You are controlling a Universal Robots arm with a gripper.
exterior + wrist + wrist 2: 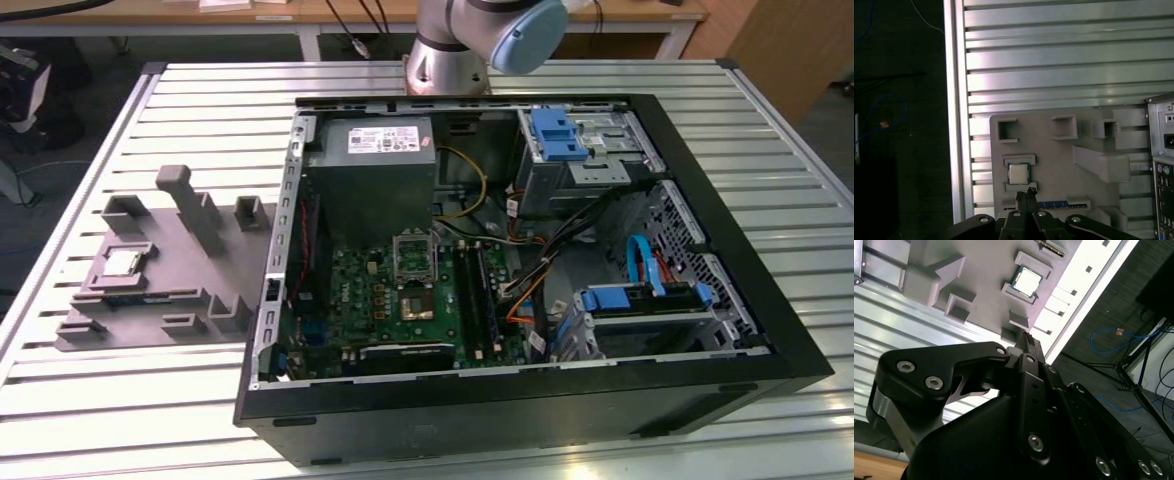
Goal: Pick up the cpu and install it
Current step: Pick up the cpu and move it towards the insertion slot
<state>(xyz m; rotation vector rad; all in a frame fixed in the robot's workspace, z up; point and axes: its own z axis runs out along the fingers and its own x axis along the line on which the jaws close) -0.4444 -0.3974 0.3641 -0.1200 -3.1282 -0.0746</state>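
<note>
A slatted metal worktop [200, 110] carries an open computer case [781, 330], with a grey moulded tray [187, 285] beside it toward the exterior view's left. The cpu [123, 262] lies flat in a shallow recess of that tray, silver top up. In both wrist views the hand [1026, 194] hangs above the tray's edge near the cpu [1016, 173], its fingers pressed together with nothing between them. Past the worktop's rim lies a dark floor with a looping blue cable [1109, 332]. A wooden desk [134, 12] stands behind.
</note>
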